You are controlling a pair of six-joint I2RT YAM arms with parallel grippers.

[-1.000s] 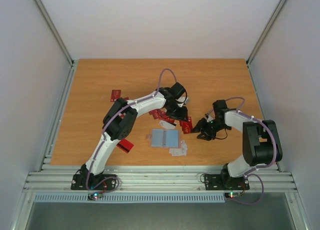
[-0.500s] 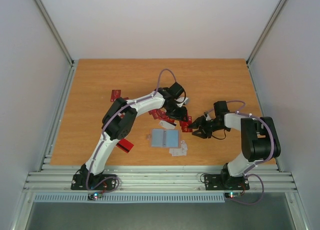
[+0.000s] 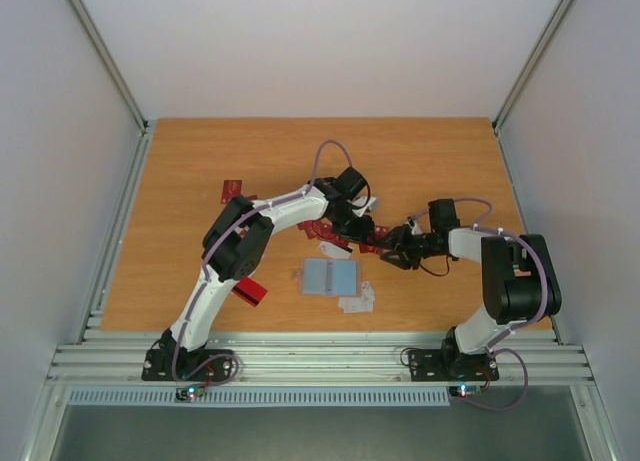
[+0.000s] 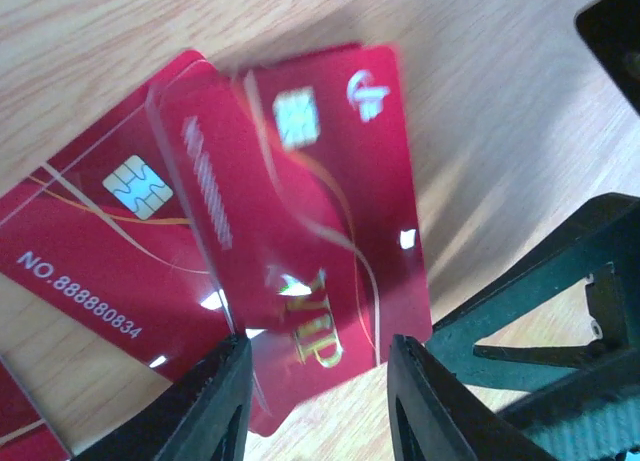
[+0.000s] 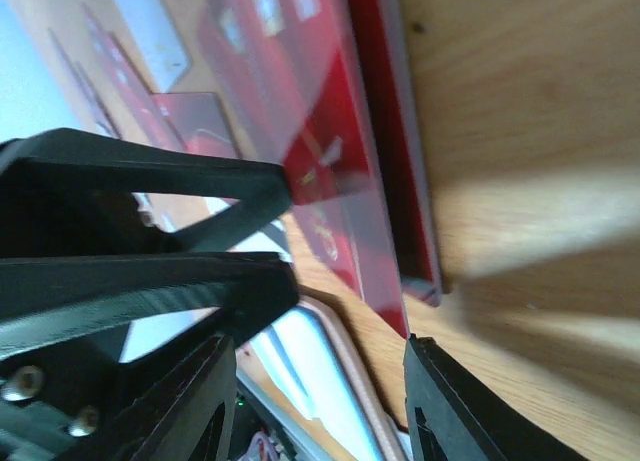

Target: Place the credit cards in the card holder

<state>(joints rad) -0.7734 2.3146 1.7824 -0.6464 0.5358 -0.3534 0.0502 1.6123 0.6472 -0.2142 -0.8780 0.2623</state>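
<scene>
Several red credit cards [image 3: 335, 233] lie in a heap at mid-table. My left gripper [image 3: 361, 231] is down on the heap's right end. In the left wrist view it [image 4: 320, 401] is open, its jaws either side of a red "VIP" card [image 4: 330, 231] that overlaps another red card [image 4: 90, 251]. My right gripper [image 3: 393, 249] is open and close beside it from the right; it also shows in the left wrist view [image 4: 560, 311]. In the right wrist view my right gripper [image 5: 320, 401] faces tilted red cards [image 5: 340, 171]. The card holder [image 3: 330, 276] lies open, blue-grey inside up.
A single red card [image 3: 233, 190] lies at the far left and another [image 3: 250, 292] lies near the left arm. White cards [image 3: 357, 302] lie just right of the holder's front. The holder's tan edge [image 5: 350, 361] shows in the right wrist view.
My right gripper has moved left, up against the left gripper and the red heap. The left gripper has barely shifted. The holder and loose cards have not moved.
</scene>
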